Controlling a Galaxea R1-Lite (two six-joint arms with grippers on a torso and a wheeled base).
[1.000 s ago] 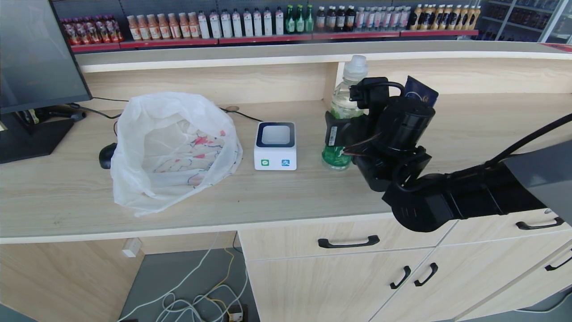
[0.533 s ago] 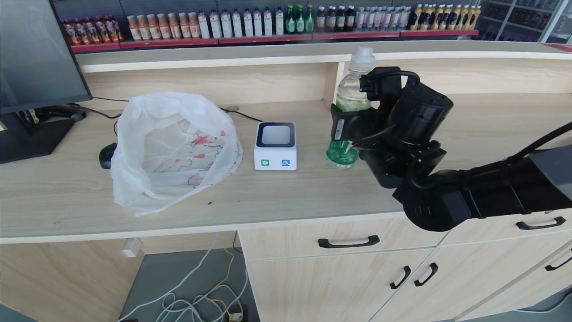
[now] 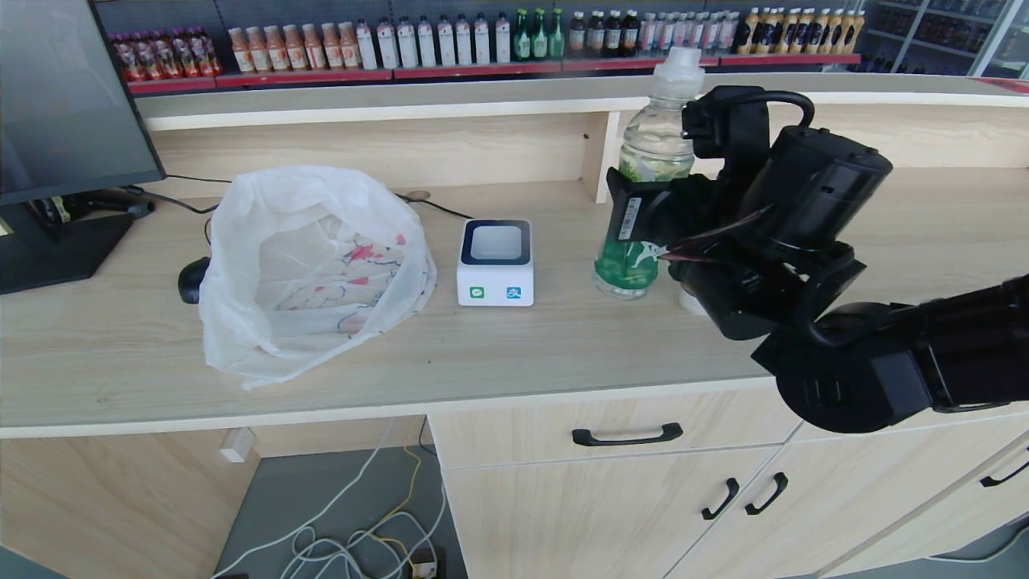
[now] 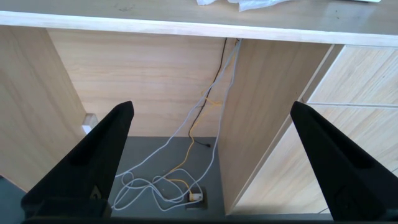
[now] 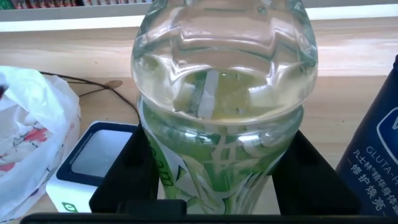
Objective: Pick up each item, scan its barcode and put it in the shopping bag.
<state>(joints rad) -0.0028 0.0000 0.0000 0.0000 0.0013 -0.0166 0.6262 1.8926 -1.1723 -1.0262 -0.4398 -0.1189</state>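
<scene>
My right gripper (image 3: 653, 229) is shut on a clear bottle (image 3: 655, 153) with a green label and a white cap. It holds the bottle upright above the counter, right of the scanner. The right wrist view has the bottle (image 5: 224, 81) close up between the dark fingers (image 5: 124, 177). The white scanner (image 3: 496, 261) with a dark-framed top stands mid-counter. An open white shopping bag (image 3: 309, 265) lies to its left. My left gripper (image 4: 211, 109) is open below the counter edge, facing the cabinet gap.
A dark blue pack (image 5: 376, 143) stands just beside the bottle. A monitor (image 3: 64, 96) and a black mouse (image 3: 191, 279) sit at the counter's left. A raised ledge (image 3: 386, 100) runs along the back. Cables (image 4: 180, 168) lie on the floor under the counter.
The right gripper has lifted the bottle off the counter, up and a little to the right. The blue pack seen behind the arm earlier is now covered in the head view.
</scene>
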